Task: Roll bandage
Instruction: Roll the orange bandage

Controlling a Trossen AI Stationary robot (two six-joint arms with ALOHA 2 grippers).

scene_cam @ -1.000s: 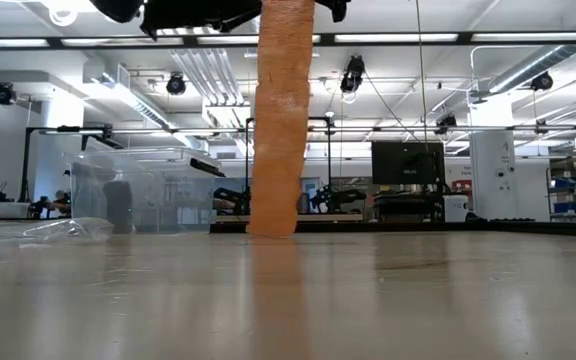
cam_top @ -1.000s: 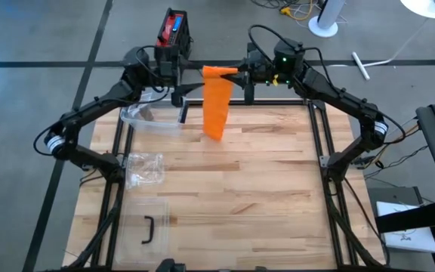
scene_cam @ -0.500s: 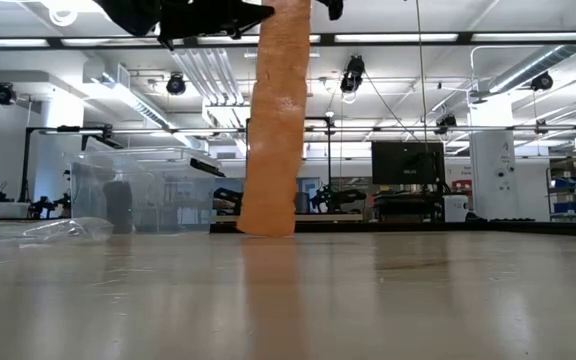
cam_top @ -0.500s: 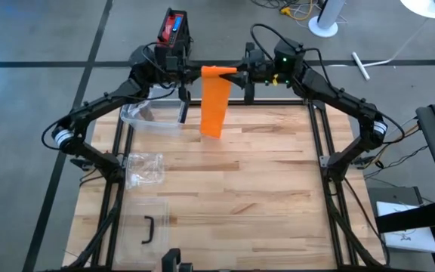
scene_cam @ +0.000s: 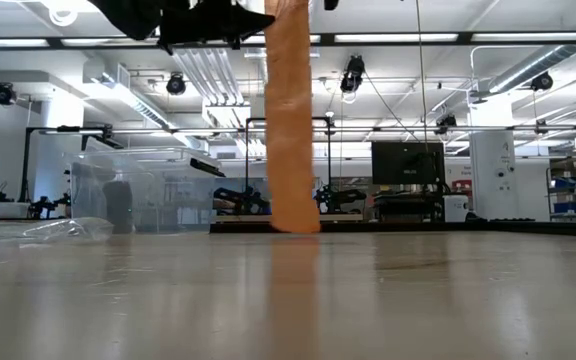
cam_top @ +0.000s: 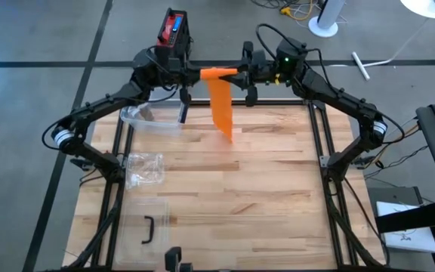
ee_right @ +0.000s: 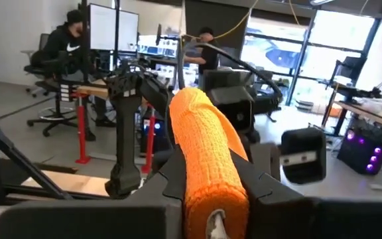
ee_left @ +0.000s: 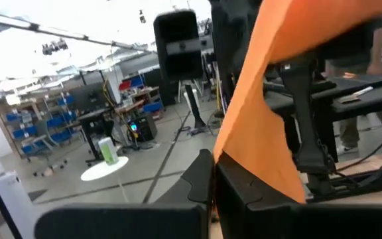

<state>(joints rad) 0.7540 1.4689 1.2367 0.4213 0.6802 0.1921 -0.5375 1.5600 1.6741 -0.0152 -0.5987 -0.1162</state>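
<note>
- clear plastic bag (cam_top: pixel 145 169) lies on the left side of the worktop (cam_top: pixel 263 196), near the left edge
- clear plastic tub (cam_top: pixel 151 118) sits at the far left corner of the worktop, under the left arm; also seen at left in the low view (scene_cam: pixel 138 190)
- small black handle-shaped piece (cam_top: pixel 148 230) lies on the near left part of the worktop
- left hand (cam_top: pixel 189 75) is raised over the far edge, fingers closed on the orange strip; in its wrist view the dark fingers (ee_left: pixel 201 176) pinch the orange cloth
- bandage (cam_top: pixel 221 102), orange, hangs in the air between the two hands at the far edge; loose strip drops down toward the worktop; low view shows it as an upright band (scene_cam: pixel 290 120), lower end near the surface, contact unclear
- right hand (cam_top: pixel 242 72) is just beside the left one, gripping the rolled end of the bandage (ee_right: pixel 207 159) between its fingers
- people sit at desks in the room behind, seen in the right wrist view
</note>
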